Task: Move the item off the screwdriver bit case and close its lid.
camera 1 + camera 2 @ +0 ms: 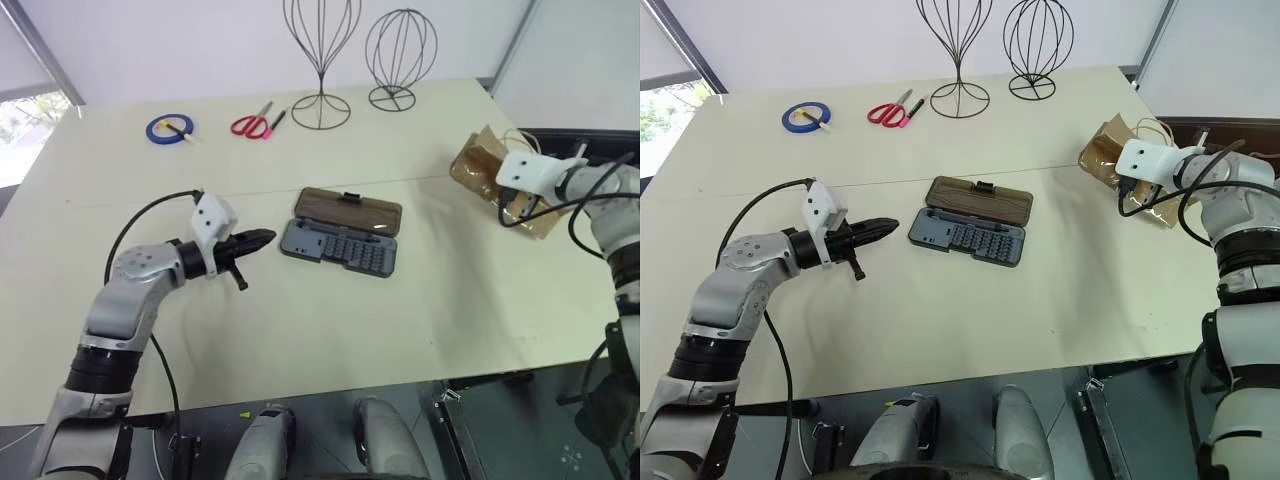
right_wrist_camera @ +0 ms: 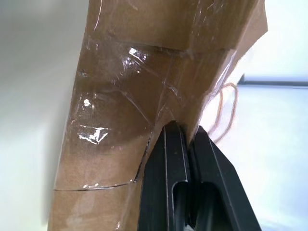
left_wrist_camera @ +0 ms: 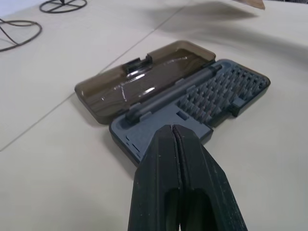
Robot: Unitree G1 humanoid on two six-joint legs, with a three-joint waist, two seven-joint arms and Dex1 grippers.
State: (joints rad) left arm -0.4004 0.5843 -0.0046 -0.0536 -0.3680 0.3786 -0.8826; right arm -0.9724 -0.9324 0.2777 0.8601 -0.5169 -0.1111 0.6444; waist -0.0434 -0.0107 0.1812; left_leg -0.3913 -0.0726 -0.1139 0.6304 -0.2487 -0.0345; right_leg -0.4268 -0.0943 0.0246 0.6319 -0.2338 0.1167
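now the right gripper (image 2: 185, 139) has its jaws clamped on the paper bag (image 1: 1110, 152), lifted at the bench's (image 1: 330, 330) right edge; the bit case (image 1: 340, 246) lies mid-bench, lid (image 1: 348, 211) flat open, left gripper (image 1: 262, 237) pressed together just beside it

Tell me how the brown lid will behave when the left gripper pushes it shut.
The lid lies flat, open behind the bit tray, so it should swing over on the hinge as one stiff panel. It looks thin, probably light. The whole case may slide on the smooth table instead of closing.
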